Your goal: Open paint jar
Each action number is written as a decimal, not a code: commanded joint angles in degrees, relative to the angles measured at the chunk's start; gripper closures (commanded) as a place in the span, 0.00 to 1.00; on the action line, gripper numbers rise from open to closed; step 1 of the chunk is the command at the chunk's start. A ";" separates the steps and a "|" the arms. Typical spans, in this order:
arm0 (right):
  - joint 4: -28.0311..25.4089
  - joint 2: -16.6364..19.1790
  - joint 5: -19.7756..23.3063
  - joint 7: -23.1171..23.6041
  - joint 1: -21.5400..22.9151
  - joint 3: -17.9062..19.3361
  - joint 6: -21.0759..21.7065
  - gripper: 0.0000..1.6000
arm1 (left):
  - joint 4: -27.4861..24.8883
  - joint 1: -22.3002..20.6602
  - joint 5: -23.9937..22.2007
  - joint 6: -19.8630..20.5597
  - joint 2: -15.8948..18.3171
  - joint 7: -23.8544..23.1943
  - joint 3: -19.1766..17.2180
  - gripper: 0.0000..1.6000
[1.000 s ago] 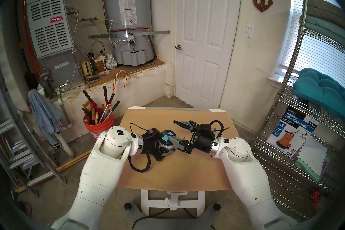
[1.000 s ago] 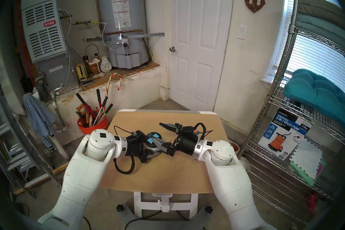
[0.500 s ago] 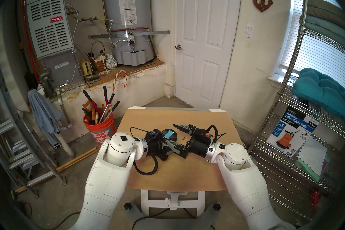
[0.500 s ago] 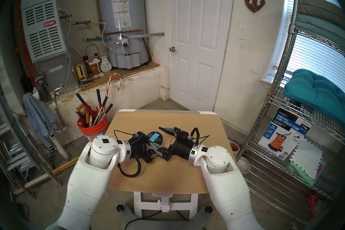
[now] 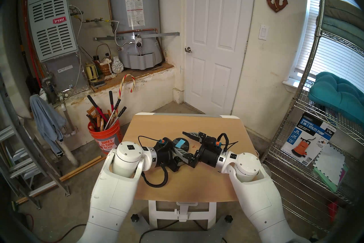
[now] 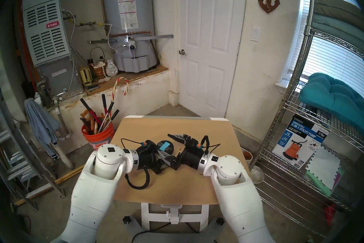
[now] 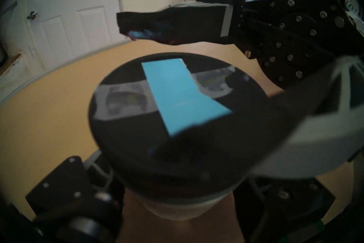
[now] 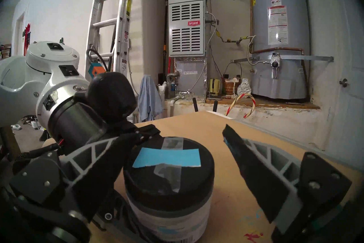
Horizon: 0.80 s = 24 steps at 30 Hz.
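At centre frame of the head views, on the tan table (image 5: 216, 181): left gripper (image 5: 178, 154) clamped on the paint jar (image 8: 169, 217) body below the lid. Right gripper (image 8: 173, 167) spread wide, one finger (image 8: 254, 163) to each side of the black lid (image 8: 169, 175), not gripping. Blue tape strip (image 8: 167, 157) across the lid top.

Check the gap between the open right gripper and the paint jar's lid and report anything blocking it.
Nothing visible blocks it. The right gripper is open with its fingers on either side of the black lid, one finger apart from it. The left gripper is shut on the paint jar below the lid, leaving the rim free.
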 commanded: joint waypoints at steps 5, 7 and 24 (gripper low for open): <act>-0.71 -0.50 -1.16 -1.67 1.05 -0.47 1.50 0.00 | -2.96 -0.10 -0.38 0.12 -0.39 -0.49 -0.50 1.00; -1.03 -0.34 -1.49 -1.64 0.75 -0.65 1.94 0.00 | -2.90 -0.05 -0.29 0.00 -0.46 -0.44 -0.65 1.00; -2.41 -0.07 -0.41 -0.48 0.44 1.08 2.91 0.00 | -1.17 -0.86 -0.17 -1.35 -0.32 -1.47 -1.42 1.00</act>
